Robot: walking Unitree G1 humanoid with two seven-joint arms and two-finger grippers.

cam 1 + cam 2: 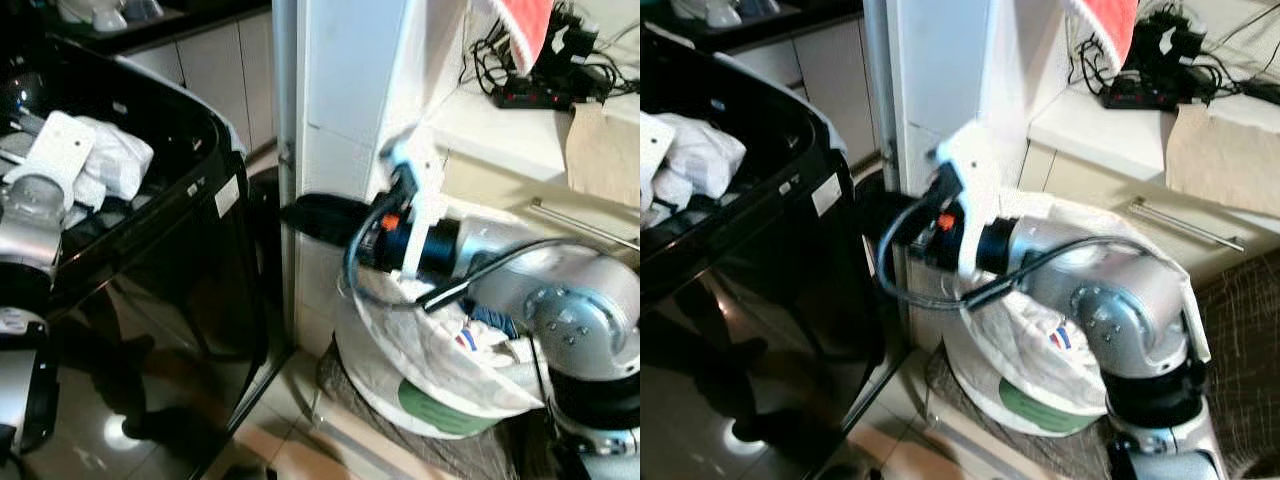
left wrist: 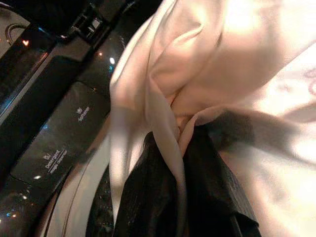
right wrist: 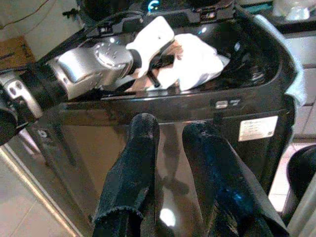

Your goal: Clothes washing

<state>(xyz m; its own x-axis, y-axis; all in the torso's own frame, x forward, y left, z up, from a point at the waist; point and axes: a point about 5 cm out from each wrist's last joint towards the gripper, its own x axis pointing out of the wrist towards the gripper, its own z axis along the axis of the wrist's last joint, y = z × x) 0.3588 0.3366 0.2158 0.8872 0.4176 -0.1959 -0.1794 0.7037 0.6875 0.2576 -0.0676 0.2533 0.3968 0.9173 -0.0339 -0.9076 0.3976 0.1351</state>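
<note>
The left gripper [image 2: 182, 163] is closed on a white garment [image 2: 207, 74], its black fingers [image 2: 148, 197] pinching a fold of the cloth, and it hangs over the open top of the black washing machine [image 1: 150, 260]. In the right wrist view the left arm's silver wrist reaches into the tub with the white cloth bunched beneath it. Beside the cloth, the machine's glossy rim carries compartments labelled softener and detergent [image 2: 54, 158].

The right gripper [image 3: 170, 168] is empty, its two black fingers parted with a clear gap between them, and it points at the machine's front panel from the right side. Behind the right arm, a white laundry bag [image 1: 440, 370] of clothes sits on the floor against a white pillar [image 1: 340, 90]. A power strip [image 1: 530, 95] with tangled cables lies on the worktop [image 1: 500, 130] above.
</note>
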